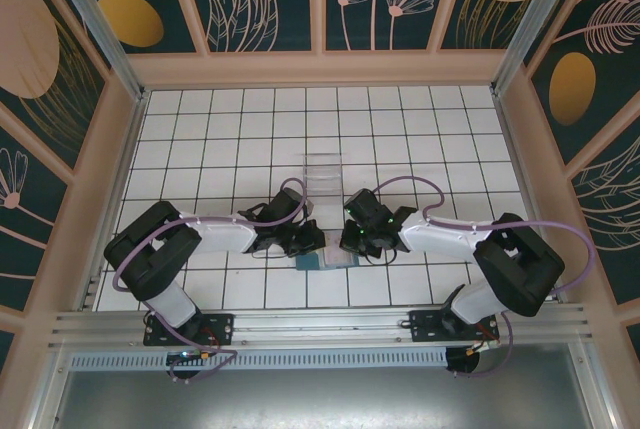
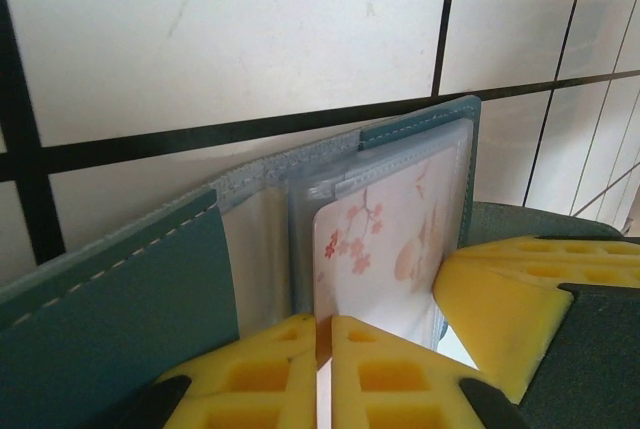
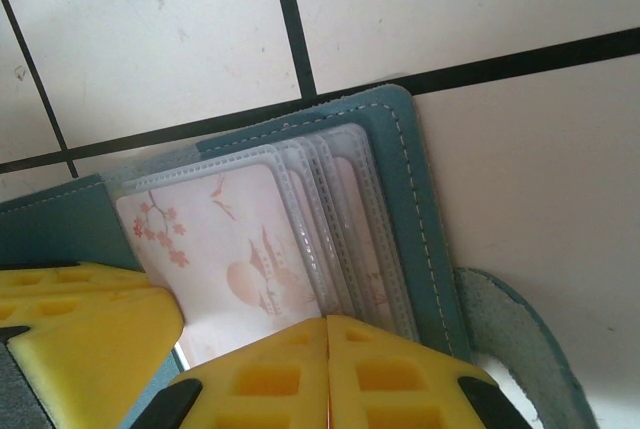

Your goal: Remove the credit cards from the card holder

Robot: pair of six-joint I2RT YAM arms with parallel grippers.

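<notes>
While both claws sit pinched shut, the card holder lies open between them

Where the two arms meet near the front of the white tiled table [image 1: 200, 129], the teal card holder [image 1: 325, 261] lies on the tiles with its leaves spread. The left claw [image 1: 316, 241] and the right claw [image 1: 352, 239] crowd close together over it. A clear plastic box [image 1: 324, 171] stands just beyond them, apart from the holder.

Seen from the left wrist, the left claw [image 2: 322, 349] has its yellow pads pressed together with barely a slit between them, right at the near edge of the clear sleeves [image 2: 300, 239]. Whether a sleeve or the card inside is nipped there cannot be told. The holder [image 2: 110, 299] shows pale stitching along its rim. A credit card [image 2: 385, 234] sits inside the front sleeve, and one of the right claw's fingers [image 2: 510, 309] lies just beside it.

Seen from the right wrist, the right claw [image 3: 327, 349] is likewise closed tight, pad against pad, at the near edge of the fanned sleeves [image 3: 340, 209]; what it grips, if anything, is hidden. The card [image 3: 220, 239] is pale, printed in pink with blossom sprigs, small birds, a round disc and a tiered building; no word on it is legible. The stitched teal leaf [image 3: 405, 179] frames the sleeves, and one of the left claw's fingers [image 3: 80, 314] sits at the card's near corner
</notes>
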